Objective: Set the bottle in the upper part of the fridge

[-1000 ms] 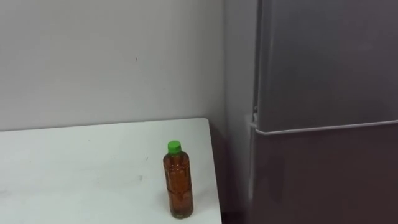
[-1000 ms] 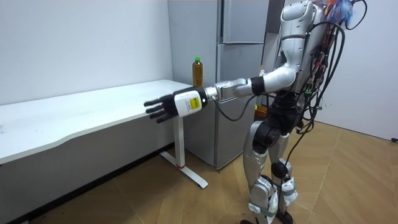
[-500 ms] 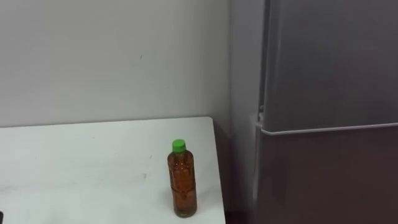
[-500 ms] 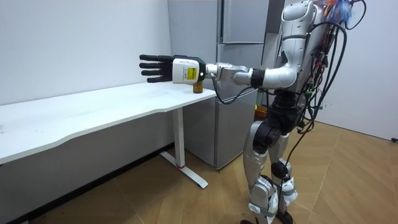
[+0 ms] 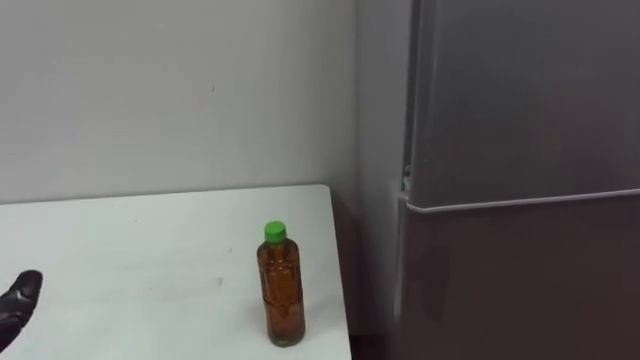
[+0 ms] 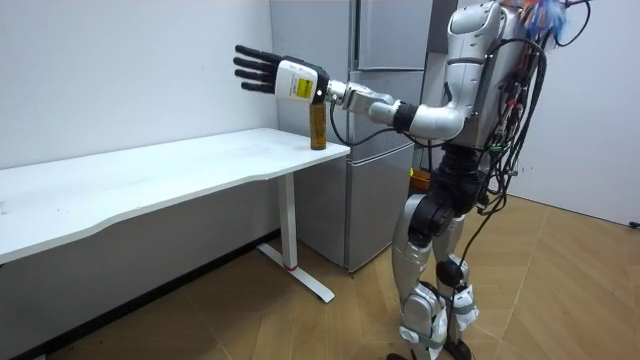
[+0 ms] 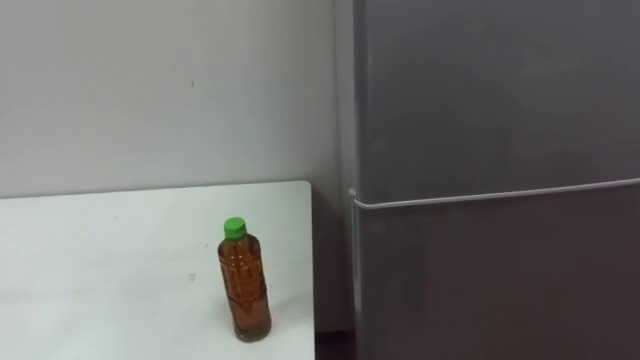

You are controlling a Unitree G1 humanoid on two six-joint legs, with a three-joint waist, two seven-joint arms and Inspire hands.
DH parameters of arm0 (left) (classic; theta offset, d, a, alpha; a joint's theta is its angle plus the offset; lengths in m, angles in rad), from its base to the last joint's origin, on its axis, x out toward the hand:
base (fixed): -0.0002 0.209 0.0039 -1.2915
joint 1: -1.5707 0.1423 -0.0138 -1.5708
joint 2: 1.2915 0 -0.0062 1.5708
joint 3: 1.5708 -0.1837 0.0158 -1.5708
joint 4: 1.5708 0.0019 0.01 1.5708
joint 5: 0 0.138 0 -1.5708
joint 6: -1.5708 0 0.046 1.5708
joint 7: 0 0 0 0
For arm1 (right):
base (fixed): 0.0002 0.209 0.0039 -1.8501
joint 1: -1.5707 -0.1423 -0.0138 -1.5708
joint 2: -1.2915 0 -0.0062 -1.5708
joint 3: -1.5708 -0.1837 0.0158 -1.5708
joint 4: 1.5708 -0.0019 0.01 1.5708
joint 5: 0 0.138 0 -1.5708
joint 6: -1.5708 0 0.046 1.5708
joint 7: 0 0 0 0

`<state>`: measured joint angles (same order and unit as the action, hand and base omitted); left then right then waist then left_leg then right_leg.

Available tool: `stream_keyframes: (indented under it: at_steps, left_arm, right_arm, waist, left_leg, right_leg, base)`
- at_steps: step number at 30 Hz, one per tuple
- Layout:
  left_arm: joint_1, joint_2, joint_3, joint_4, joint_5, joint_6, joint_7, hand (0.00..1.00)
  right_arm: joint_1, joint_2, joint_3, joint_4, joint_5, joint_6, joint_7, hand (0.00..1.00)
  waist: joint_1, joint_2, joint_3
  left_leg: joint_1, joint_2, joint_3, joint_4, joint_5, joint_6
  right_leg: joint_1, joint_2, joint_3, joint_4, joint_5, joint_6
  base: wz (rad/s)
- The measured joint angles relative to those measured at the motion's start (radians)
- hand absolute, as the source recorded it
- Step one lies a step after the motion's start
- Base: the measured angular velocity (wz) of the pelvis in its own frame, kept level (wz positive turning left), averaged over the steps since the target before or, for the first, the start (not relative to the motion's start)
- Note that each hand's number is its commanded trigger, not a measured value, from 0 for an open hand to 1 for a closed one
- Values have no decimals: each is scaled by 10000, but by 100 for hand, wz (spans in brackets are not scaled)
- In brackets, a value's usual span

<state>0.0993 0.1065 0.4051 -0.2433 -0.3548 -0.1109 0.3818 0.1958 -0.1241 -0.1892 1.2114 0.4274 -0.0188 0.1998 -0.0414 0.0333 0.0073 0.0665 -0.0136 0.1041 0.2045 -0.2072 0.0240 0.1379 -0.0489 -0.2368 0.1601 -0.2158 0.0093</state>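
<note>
1. Over the last second the left hand (image 6: 262, 72) had risen from beside the table's front edge to well above the table (image 6: 150, 175). Its fingers were straight and spread, holding nothing.
2. In the left eye view a dark fingertip of that hand (image 5: 20, 298) had come in at the lower left corner, where none showed before.
3. The bottle (image 5: 282, 288) had not moved. It stood upright on the table near the edge that faces the fridge (image 5: 520, 150), well apart from the hand.
4. There was one bottle, filled with brown liquid and topped by one green cap (image 5: 274, 232).
5. There was one white table and one grey fridge with three doors, an upper door, a middle door and a lower door (image 5: 520, 285), all closed.
</note>
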Motion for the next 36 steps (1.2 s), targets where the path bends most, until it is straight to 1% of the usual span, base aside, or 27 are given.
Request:
stream_keyframes:
  at_steps: [1, 2, 4, 5, 7, 9, 10, 11, 13, 14, 15, 18, 19, 20, 22, 25, 27, 30, 32, 34, 36]
  left_arm:
    - [-17, -1, -42, -132, 28, 10, -102, 0]
    - [-81, -1, -103, -150, 54, 17, -161, 0]
    - [-518, -3, -324, -174, 44, 132, -447, 0]
    - [-625, -2, -368, -195, 44, 186, -545, 0]
    - [-1023, -4, -595, -211, 43, 235, -936, 0]
    - [-1205, -8, -751, -253, 44, 279, -1224, 0]
    - [-1306, -9, -823, -323, 33, 388, -1371, 0]
    - [-1348, -9, -881, -362, 3, 419, -1420, 0]
    - [-1473, -28, -1312, -646, -41, 606, -1694, 0]
    - [-1486, -34, -1418, -721, -40, 643, -1794, 0]
    - [-1516, -45, -1589, -793, -42, 695, -2026, 0]
    - [-1788, -85, -1986, -793, -39, 967, -2409, 0]
    - [-1922, -85, -2096, -793, -47, 1071, -2457, 0]
    - [-1978, -85, -2147, -794, -51, 1100, -2462, 0]
    - [-2237, -81, -2217, -793, -86, 1291, -2540, 0]
    - [-2466, -71, -2393, -793, -261, 1484, -2634, 0]
    - [-2508, -68, -2577, -790, -298, 1590, -2663, 0]
    - [-2516, -68, -2730, -787, -500, 1951, -2706, 0]
    - [-2611, -60, -2822, -780, -581, 2169, -2727, 0]
    - [-2888, -12, -3023, -749, -671, 2372, -2774, 0]
    - [-3121, -5, -3115, -710, -670, 2417, -2790, 0]
  right_arm:
    - [-14, 15, -3, -1, 1, 0, 7, 0]
    - [-18, 14, -2, 0, 1, 1, 7, 0]
    - [-75, 23, 8, 29, 25, 31, 1, 0]
    - [-100, 24, 7, 83, 26, 44, 0, 0]
    - [-201, 27, 17, 120, 36, 119, -8, 0]
    - [-253, 29, 16, 147, 33, 143, -6, 0]
    - [-359, 27, 17, 272, 33, 185, -2, 0]
    - [-406, 26, 18, 310, 34, 213, -1, 0]
    - [-554, 30, 98, 342, 21, 236, 26, 0]
    - [-571, 30, 102, 353, -13, 264, 39, 0]
    - [-621, 37, 104, 359, -49, 323, 89, 0]
    - [-668, 82, 105, 351, -46, 341, 188, 0]
    - [-672, 82, 105, 345, -55, 349, 212, 0]
    - [-680, 80, 103, 345, -57, 361, 214, 0]
    - [-787, 84, 110, 380, -53, 452, 214, 0]
    - [-864, 76, 125, 394, -38, 588, 214, 0]
    - [-876, 67, 127, 394, -13, 651, 214, 0]
    - [-964, 60, 133, 376, 4, 811, 217, 0]
    - [-979, 23, 161, 384, 2, 935, 218, 0]
    - [-995, -18, 195, 361, -4, 1073, 215, 0]
    - [-992, -24, 194, 346, -28, 1073, 214, 0]
  waist:
    - [-67, 41, -17]
    - [-78, 53, -17]
    - [-104, 56, -18]
    - [-119, 55, -20]
    - [-157, 41, -30]
    - [-240, 57, -20]
    - [-360, 56, -16]
    - [-371, 55, -16]
    - [-461, 26, -4]
    - [-514, 12, 5]
    - [-636, -15, 20]
    - [-690, -22, 22]
    - [-715, -16, 17]
    - [-748, -13, 14]
    - [-938, -15, 11]
    - [-1036, 5, -4]
    - [-1105, 20, -14]
    - [-1211, 54, -37]
    - [-1220, 70, -46]
    - [-1218, 89, -45]
    - [-1222, 129, -40]
  left_leg:
    - [-9, 4, 1, -1, 0, 0]
    - [-13, 3, 3, -1, -1, 0]
    - [-19, 2, 5, -1, -1, 0]
    - [-19, 2, 7, -1, -1, 0]
    - [-15, 0, 18, -10, 0, 0]
    - [-15, -4, 21, -14, 0, 0]
    - [-15, -5, 29, -15, 0, -1]
    - [-15, -2, 37, -18, 0, -1]
    - [-21, 1, 50, -21, 0, -2]
    - [-27, 0, 50, -21, 0, -2]
    - [-25, -1, 68, -21, 0, -1]
    - [-25, 6, 229, -14, 0, -1]
    - [-23, 10, 284, -13, 1, -1]
    - [-24, 12, 303, -12, 0, -1]
    - [-20, 11, 318, -12, 0, -1]
    - [-4, 14, 345, -12, 1, -1]
    - [-7, 14, 323, -13, 1, -1]
    - [-15, 15, 325, -13, 1, -1]
    - [-16, 19, 329, -6, 1, -1]
    - [-18, 18, 329, -4, 1, -1]
    - [-19, 17, 330, -4, 1, -1]
  right_leg:
    - [0, 10, 13, -76, 3, -4]
    - [-3, 10, 18, -79, 4, -5]
    - [-3, 13, 24, -78, 6, -4]
    - [-3, 13, 27, -78, 7, -5]
    - [15, 18, 34, -70, 25, -6]
    - [14, 18, 53, -84, 25, -5]
    - [8, 23, 80, -88, 25, -5]
    - [0, 26, 100, -88, 25, -5]
    - [-17, 29, 136, -91, 23, -6]
    - [-17, 27, 132, -91, 21, -5]
    - [-17, 20, 129, -91, 21, -3]
    - [-59, 6, 192, -71, 22, -3]
    - [-93, 6, 255, -57, 22, -3]
    - [-104, 5, 276, -57, 23, -2]
    - [-111, 2, 291, -54, 24, -1]
    - [-116, 4, 334, -53, 27, -2]
    - [-122, 6, 327, -58, 28, -3]
    - [-154, 9, 357, -67, 27, -3]
    - [-178, 15, 408, -72, 28, -4]
    - [-165, 17, 414, -60, 55, -4]
    - [-158, 17, 412, -59, 62, -3]
  base:
    - [0]
    - [0]
    - [0]
    - [0]
    - [0]
    - [0]
    - [-4]
    - [-7]
    - [-5]
    - [0]
    - [0]
    - [-9]
    - [-14]
    - [-10]
    - [-2]
    - [-4]
    - [0]
    - [-2]
    - [-5]
    - [0]
    - [0]
